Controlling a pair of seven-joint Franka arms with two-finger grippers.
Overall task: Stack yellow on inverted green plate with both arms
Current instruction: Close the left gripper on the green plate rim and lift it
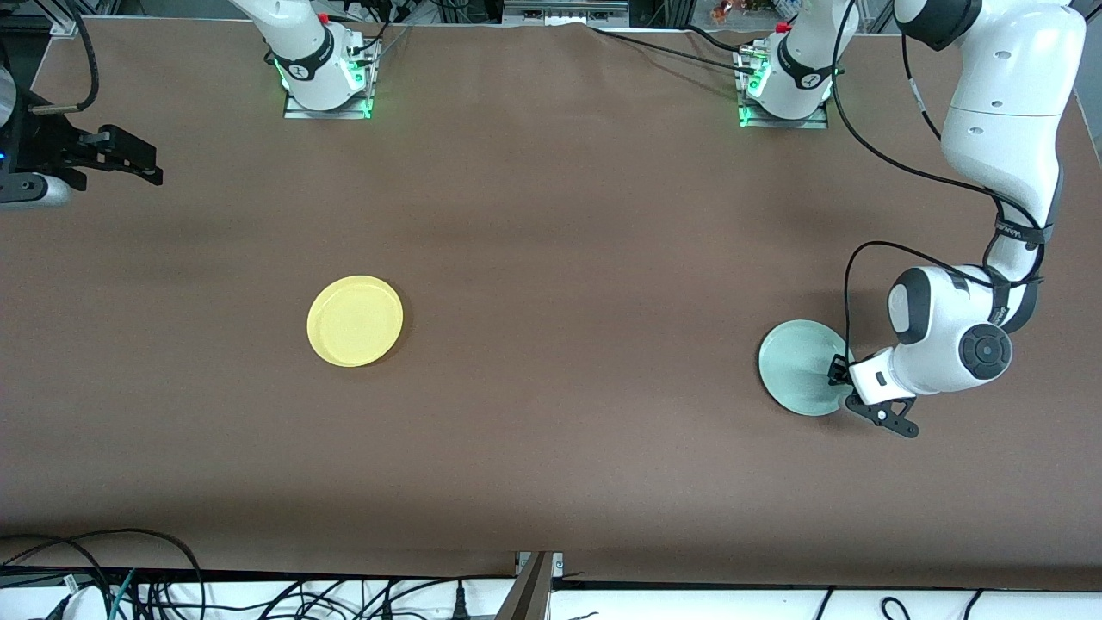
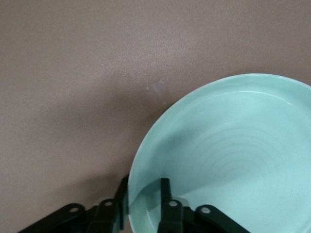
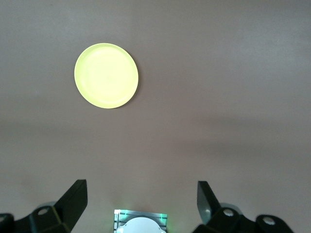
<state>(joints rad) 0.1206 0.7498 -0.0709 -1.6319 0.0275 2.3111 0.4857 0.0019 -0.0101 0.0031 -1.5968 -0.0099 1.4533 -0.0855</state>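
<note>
Mint-green plate (image 2: 228,150) rim between left tool's closing fingers.

Counter: brown cloth-covered counter (image 1: 551,215), cables along its near edge.
Yellow plate: round, shallow bright yellow plate (image 1: 355,320), rim up, toward the right arm's end, alone on the cloth.
Green plate: round, pale mint-green plate (image 1: 799,366), toward the left arm's end, well apart from the yellow one.
Left tool: black two-finger left tool (image 1: 837,372) low at the green plate's rim, fingers on either side of it.
Right tool: black right tool (image 1: 142,168) waits above the counter's edge, fingers apart.
</note>
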